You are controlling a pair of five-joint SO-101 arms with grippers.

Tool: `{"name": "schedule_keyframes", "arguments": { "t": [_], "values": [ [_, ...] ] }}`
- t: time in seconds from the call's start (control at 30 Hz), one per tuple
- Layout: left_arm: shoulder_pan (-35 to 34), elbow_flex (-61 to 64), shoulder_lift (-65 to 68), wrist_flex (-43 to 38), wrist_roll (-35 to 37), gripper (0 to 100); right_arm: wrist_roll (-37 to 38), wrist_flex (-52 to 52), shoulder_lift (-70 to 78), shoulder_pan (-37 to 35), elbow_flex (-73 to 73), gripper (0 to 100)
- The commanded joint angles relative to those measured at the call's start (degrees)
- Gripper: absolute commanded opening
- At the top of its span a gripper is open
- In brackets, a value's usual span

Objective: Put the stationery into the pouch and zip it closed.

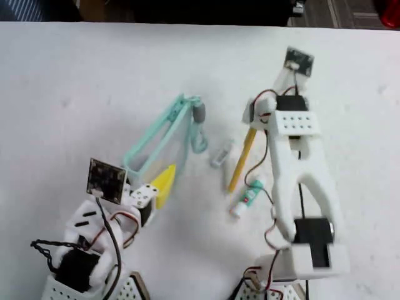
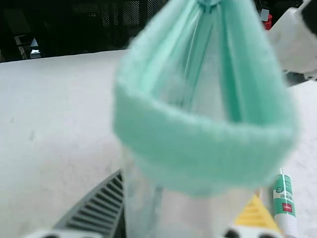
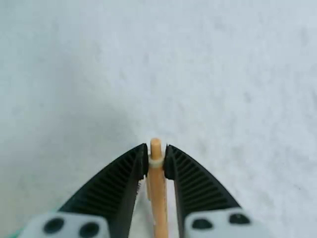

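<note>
The clear pouch (image 1: 164,134) with mint-green trim lies at the table's middle, its grey zip pull (image 1: 199,114) at the far end. My left gripper (image 1: 156,182), one finger yellow, is shut on the pouch's near end. In the left wrist view the pouch's green rim (image 2: 198,148) gapes wide just beyond the left gripper (image 2: 185,201). My right gripper (image 1: 252,124) is shut on the far end of a yellow pencil (image 1: 241,159) that lies right of the pouch. The pencil's tip (image 3: 156,153) sits clamped between the black ridged fingers (image 3: 124,178).
A small white and green tube (image 1: 246,199) lies near the pencil's near end, also seen as the tube (image 2: 283,198) past the yellow finger. A small grey item (image 1: 220,154) rests between pouch and pencil. The table's far edge (image 1: 187,24) runs along the back.
</note>
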Motion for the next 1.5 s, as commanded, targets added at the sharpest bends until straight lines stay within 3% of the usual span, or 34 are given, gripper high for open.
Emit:
{"name": "schedule_keyframes", "arguments": {
  "t": [0.0, 0.37, 0.8, 1.0, 1.27, 1.47],
  "values": [
    [1.10, -2.64, -0.13, 0.79, 1.05, 21, 0.79, 0.84, -11.56, -1.19, -0.88, 1.6],
    [1.36, -3.08, -0.13, 1.93, 1.05, 21, 1.05, 1.19, -35.65, -1.19, -0.53, 1.6],
    [1.36, -2.73, -0.13, 1.93, -0.26, 21, 10.37, -2.51, -52.44, -8.13, -0.88, 1.6],
    [1.63, -2.73, -0.13, 1.93, -1.67, 21, 10.99, -13.14, -55.34, -13.05, -2.73, 1.6],
    [3.21, -2.73, -0.13, 1.93, -1.76, 22, 8.44, -14.20, -55.25, -14.73, -8.09, 1.6],
    [4.18, -2.64, -0.13, 1.93, -1.85, 22, 4.13, -14.37, -54.64, -25.45, -6.15, 1.6]
  ]
}}
